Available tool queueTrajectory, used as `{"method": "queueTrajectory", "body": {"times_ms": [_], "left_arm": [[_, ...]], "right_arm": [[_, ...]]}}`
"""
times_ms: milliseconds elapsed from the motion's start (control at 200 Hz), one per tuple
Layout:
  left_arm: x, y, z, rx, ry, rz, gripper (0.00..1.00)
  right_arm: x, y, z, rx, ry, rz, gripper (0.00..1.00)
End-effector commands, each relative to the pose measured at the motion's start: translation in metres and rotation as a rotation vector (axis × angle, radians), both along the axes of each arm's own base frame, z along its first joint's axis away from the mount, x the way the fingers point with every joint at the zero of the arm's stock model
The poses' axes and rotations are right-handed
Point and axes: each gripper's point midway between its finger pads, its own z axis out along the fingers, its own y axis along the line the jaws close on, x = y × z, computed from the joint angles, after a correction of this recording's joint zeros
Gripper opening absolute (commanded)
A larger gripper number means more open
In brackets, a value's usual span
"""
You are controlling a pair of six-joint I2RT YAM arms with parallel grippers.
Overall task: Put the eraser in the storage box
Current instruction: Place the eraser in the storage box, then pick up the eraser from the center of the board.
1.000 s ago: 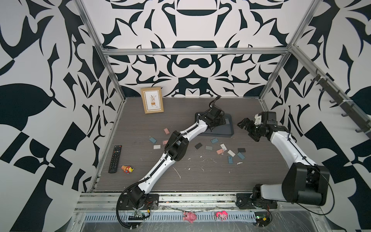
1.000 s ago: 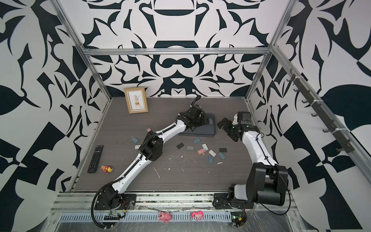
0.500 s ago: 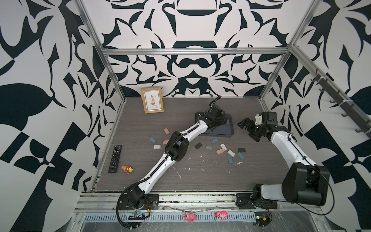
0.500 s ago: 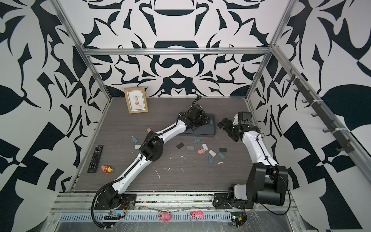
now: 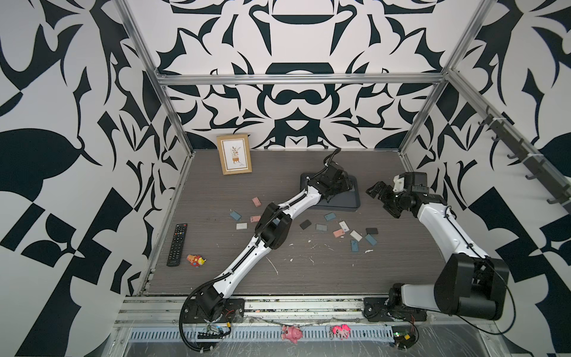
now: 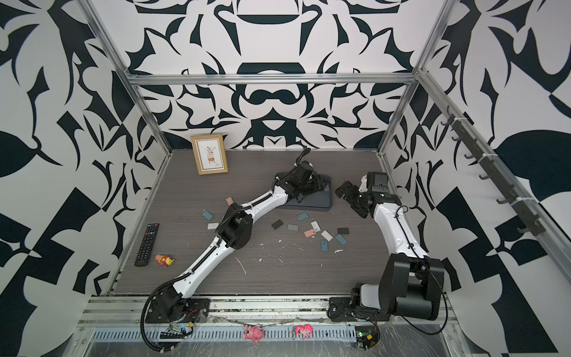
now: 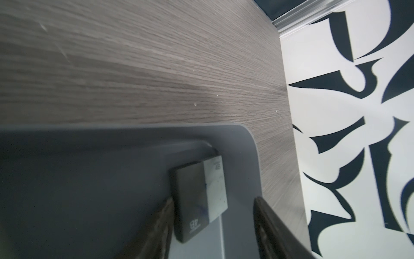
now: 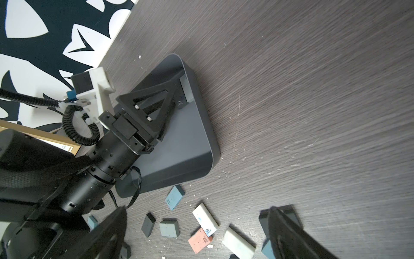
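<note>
The storage box [image 5: 346,202] [image 6: 318,202] is a shallow slate-grey tray at the back right of the table. Two erasers, a black one [image 7: 197,197] [image 8: 184,92] marked 4B and a light grey one, lie side by side inside it, in a corner against the rim [image 7: 246,139]. My left gripper [image 7: 214,199] [image 5: 346,184] is low over that corner and open. One finger is right beside the black eraser and a clear gap separates the light grey one from the other finger. My right gripper [image 8: 197,210] [image 5: 379,201] hovers wide open to the right of the box, with nothing between its fingers.
Several loose erasers [image 5: 337,233] in pink, blue, black and white lie scattered in front of the box, with white crumbs around them. A wooden picture frame [image 5: 234,154] leans on the back wall. A remote [image 5: 177,245] and a small toy [image 5: 195,260] lie at the left.
My left gripper's jaws have spread apart over the box corner, letting go of an eraser there. The arms have barely moved, and the right gripper stays open.
</note>
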Motion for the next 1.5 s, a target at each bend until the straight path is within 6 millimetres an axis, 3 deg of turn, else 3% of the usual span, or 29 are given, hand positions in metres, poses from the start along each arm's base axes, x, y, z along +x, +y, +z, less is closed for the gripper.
{"method": "queueTrajectory", "body": {"times_ms": [0, 135, 245, 355, 650, 930, 1095, 1240, 1360, 1495], "left_arm": [[-0.009, -0.003, 0.003, 0.009, 0.01, -0.024, 0.64], [-0.011, 0.0, 0.024, 0.011, -0.008, -0.04, 0.75], [-0.014, 0.004, 0.046, 0.016, -0.033, -0.05, 0.91], [-0.02, 0.011, 0.067, 0.02, -0.05, -0.062, 1.0], [-0.044, 0.038, 0.13, 0.041, -0.099, -0.103, 0.99], [-0.077, 0.102, 0.167, 0.126, -0.125, -0.118, 0.99], [-0.112, 0.14, 0.168, 0.154, -0.123, -0.116, 0.99], [-0.15, 0.162, 0.146, 0.142, -0.07, -0.129, 0.99], [-0.18, 0.171, 0.128, 0.127, -0.04, -0.145, 0.99], [-0.201, 0.173, 0.112, 0.124, -0.017, -0.158, 0.99]], "right_arm": [[-0.003, 0.0, 0.012, -0.004, -0.022, 0.003, 0.99], [-0.008, -0.002, 0.012, -0.023, -0.012, 0.005, 0.99], [-0.014, -0.004, 0.012, -0.038, 0.002, -0.001, 0.99], [-0.022, -0.007, 0.013, -0.059, 0.011, -0.014, 0.99], [-0.038, -0.004, 0.01, -0.098, 0.031, 0.002, 0.99], [-0.056, 0.019, -0.011, -0.289, 0.118, 0.09, 0.99], [-0.07, 0.018, -0.038, -0.331, 0.191, 0.095, 0.99], [-0.084, 0.014, -0.056, -0.347, 0.258, 0.091, 0.99], [-0.096, 0.009, -0.072, -0.364, 0.304, 0.086, 0.99], [-0.099, 0.017, -0.091, -0.32, 0.314, 0.109, 0.99]]}}
